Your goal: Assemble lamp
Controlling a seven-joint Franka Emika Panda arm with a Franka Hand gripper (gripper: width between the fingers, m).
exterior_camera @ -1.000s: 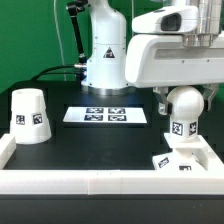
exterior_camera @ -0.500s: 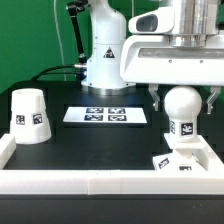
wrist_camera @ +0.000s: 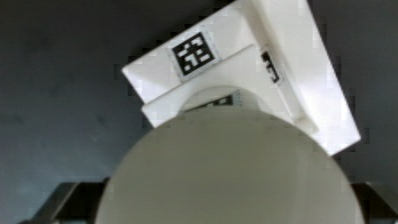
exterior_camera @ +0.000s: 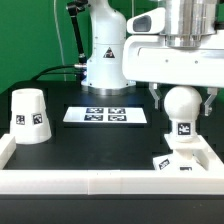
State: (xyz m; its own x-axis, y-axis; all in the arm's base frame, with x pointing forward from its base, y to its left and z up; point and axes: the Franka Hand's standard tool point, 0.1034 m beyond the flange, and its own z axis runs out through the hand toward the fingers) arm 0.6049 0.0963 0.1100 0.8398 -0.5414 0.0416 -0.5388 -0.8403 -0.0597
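The gripper (exterior_camera: 183, 100) hung over the bulb (exterior_camera: 181, 104) near the exterior view's right edge. Its two fingers (exterior_camera: 156, 97) stood one on each side of the bulb's round head. The fingers touched the head on both sides, so the jaws were closed on it and gripped it.

The bulb stood upright with a square tag on its stem. Its foot rested on the flat square base (exterior_camera: 181, 161). The base lay on the black table (exterior_camera: 90, 150), in the near corner on the exterior view's right, tucked against the white rails (exterior_camera: 100, 181). It was hard to tell from either view whether the bulb was fully seated in the base or only standing on it.

In the wrist view the bulb's head (wrist_camera: 222, 165) filled most of the picture. The base (wrist_camera: 267, 70) showed beyond it with a tag on its top face. Dark shapes at the lower corners were probably the fingers, though they were too blurred to be sure.

The shade (exterior_camera: 30, 115) stood on its wide end on the exterior view's left, well apart from the other two parts, with a tag on its side. The marker board (exterior_camera: 105, 115) lay flat between them, nearer the arm's white pedestal (exterior_camera: 104, 62).
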